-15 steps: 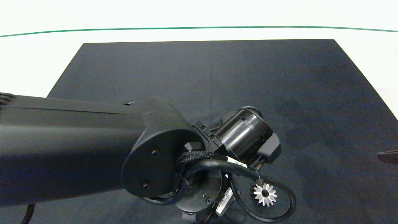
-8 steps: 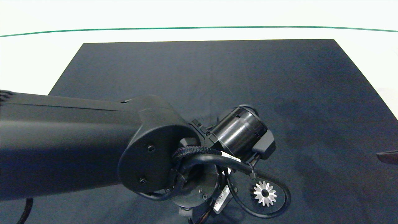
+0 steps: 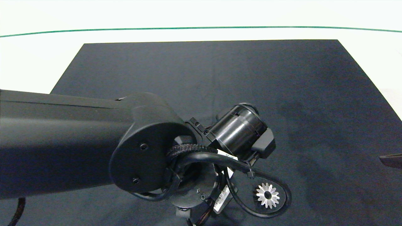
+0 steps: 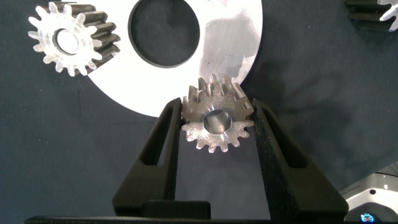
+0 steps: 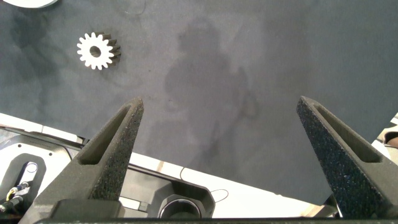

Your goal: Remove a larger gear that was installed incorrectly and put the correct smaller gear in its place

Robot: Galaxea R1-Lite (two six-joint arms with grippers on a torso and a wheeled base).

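The smaller gear point(image 4: 217, 118) sits clamped by its teeth between the left gripper point(image 4: 216, 127) fingers, over the rim of a silver plate point(image 4: 230, 43) near the dark mat's point(image 3: 220, 78) front edge. Gripped only on tooth tips, it could tilt or slip if it lands off-centre. The right gripper point(image 5: 221, 134) hangs wide open and empty, right of the spare gear point(image 5: 96, 51).

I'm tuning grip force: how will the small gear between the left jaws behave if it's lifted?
The smaller gear looks like solid metal, so probably rigid and heavy for its size. The left gripper pinches it across the tooth tips, so it may pivot or slip. Dropped on edge, it would likely roll.
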